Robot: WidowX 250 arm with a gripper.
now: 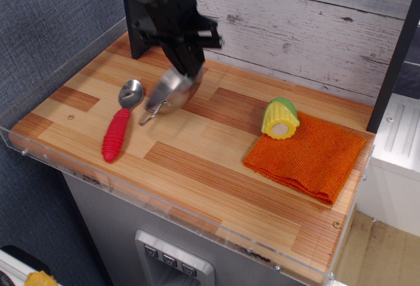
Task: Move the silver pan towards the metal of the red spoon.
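The silver pan (169, 95) is tilted, its lower rim and wire handle touching or just above the wooden table, right of the spoon's metal bowl. My gripper (187, 71) is shut on the pan's upper rim, coming down from the black arm above. The red spoon (120, 128) lies on the table at the left, its red ribbed handle toward the front and its silver bowl end toward the back, a short gap from the pan.
A yellow-green toy corn (280, 118) sits on the back edge of an orange cloth (307, 156) at the right. A black post (137, 33) stands at the back left. The wooden table (197, 174) has a clear plastic rim along front and left.
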